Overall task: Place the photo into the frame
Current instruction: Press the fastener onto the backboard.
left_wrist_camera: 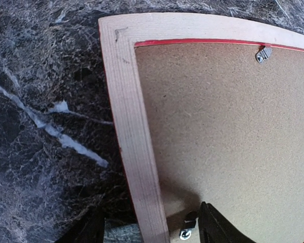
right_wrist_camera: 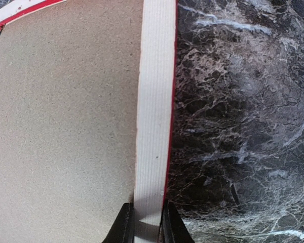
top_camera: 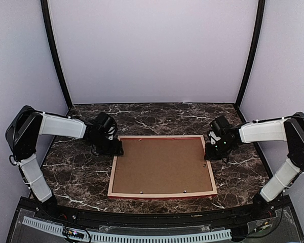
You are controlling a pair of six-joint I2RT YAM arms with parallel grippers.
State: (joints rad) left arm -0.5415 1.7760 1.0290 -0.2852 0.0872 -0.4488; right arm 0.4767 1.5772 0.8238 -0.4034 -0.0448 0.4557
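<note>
Between the right gripper's [right_wrist_camera: 148, 223] fingers: right rail of the frame [right_wrist_camera: 154, 101], pinched from both sides.
Under the left gripper [left_wrist_camera: 152, 228]: opposite rail, fingers apart, one each side, not gripping.
Frame's lie: pale back up on the counter [top_camera: 157, 119], spanning from one gripper to the other, backing board [top_camera: 162, 164] seated inside.
Photo: not visible; whether it sits under the board, cannot tell.
Handling: probably light and stiff, with thin rails that could twist; best held by a rail at mid-side, not by the board.

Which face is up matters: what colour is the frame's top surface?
The frame shows pale wood, red-edged; right wrist view.
</note>
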